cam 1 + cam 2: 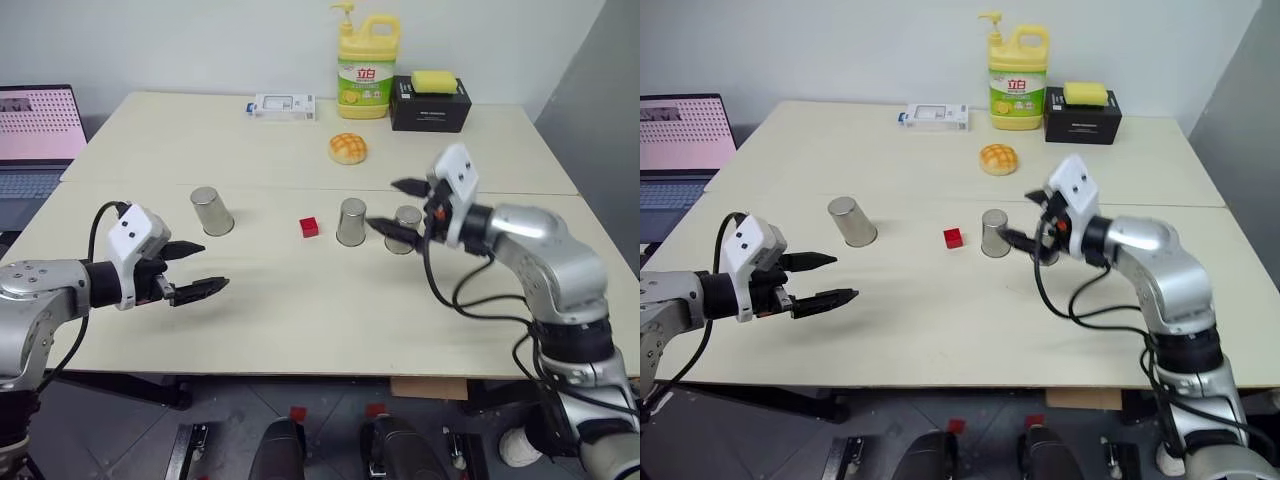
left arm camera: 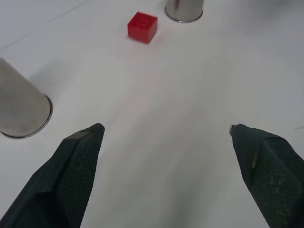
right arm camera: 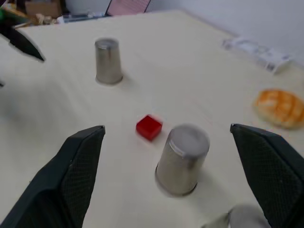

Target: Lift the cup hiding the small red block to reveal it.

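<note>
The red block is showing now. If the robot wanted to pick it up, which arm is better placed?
Probably the right gripper: open, pointing at the block; only one cup between.

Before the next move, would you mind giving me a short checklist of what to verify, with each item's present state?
1. Small red block uncovered on the table: ok.
2. Block apart from the middle cup: ok.
3. Right gripper open, holding nothing: ok.
4. Left gripper open, holding nothing: ok.
5. All three cups upside down on the table, including the left cup and right cup: ok.
</note>
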{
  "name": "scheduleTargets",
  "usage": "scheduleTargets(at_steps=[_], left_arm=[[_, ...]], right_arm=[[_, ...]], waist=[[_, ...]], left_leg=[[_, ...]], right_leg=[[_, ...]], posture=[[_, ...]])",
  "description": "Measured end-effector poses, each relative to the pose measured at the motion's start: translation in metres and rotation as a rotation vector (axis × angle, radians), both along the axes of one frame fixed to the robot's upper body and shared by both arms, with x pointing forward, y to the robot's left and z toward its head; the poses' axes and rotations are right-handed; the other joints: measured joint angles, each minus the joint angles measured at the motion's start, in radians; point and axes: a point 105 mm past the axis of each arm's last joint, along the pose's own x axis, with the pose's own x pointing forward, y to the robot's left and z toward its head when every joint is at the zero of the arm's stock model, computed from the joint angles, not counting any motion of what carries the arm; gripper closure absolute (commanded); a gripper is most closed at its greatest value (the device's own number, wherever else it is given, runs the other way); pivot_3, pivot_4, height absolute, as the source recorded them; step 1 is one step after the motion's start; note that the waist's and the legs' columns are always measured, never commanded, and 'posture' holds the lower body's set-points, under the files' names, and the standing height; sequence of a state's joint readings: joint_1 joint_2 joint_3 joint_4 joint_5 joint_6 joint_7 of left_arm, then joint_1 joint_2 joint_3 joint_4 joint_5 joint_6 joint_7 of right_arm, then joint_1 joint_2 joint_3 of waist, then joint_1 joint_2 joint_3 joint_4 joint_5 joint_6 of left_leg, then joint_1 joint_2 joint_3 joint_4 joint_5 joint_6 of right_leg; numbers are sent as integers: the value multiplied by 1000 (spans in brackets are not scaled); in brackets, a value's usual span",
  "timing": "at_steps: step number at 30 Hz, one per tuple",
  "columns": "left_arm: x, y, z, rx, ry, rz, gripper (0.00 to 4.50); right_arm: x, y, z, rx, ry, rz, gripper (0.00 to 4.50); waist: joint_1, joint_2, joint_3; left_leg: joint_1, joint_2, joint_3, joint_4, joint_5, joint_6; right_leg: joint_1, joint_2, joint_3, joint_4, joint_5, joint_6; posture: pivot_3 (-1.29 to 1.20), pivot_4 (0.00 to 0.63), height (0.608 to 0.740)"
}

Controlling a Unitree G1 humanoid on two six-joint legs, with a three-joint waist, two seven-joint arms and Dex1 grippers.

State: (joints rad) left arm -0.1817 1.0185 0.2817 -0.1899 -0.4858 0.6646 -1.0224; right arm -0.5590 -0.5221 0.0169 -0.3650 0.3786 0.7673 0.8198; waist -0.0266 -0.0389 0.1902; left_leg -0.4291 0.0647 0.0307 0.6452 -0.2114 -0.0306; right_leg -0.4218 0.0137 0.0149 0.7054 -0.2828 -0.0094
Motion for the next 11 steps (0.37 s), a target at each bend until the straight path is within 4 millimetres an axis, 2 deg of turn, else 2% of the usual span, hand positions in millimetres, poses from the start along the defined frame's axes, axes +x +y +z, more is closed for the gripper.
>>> scheduleTargets(at_steps=[2, 5, 11], left_arm=[[-1, 4, -3, 8, 5, 19, 0], [-1, 4, -3, 16, -8, 21, 0], [1, 3, -4, 0, -16, 31, 0]], right_arm=[[-22, -5, -14, 11, 31, 49, 10], [-39, -10, -32, 14, 90, 55, 10], [-38, -14, -31, 26, 63, 24, 10]], waist=[[0, 0, 0], [-5, 0, 0], [-5, 0, 0]], left_leg=[[2, 0, 0, 0, 0, 0], [4, 0, 1, 0, 0, 1], [9, 0, 2, 0, 1, 2]], right_leg=[[1, 0, 0, 0, 0, 0], [2, 1, 2, 1, 0, 1], [3, 1, 3, 2, 1, 1]], posture=[[0, 150, 740], [0, 150, 740], [0, 150, 740]])
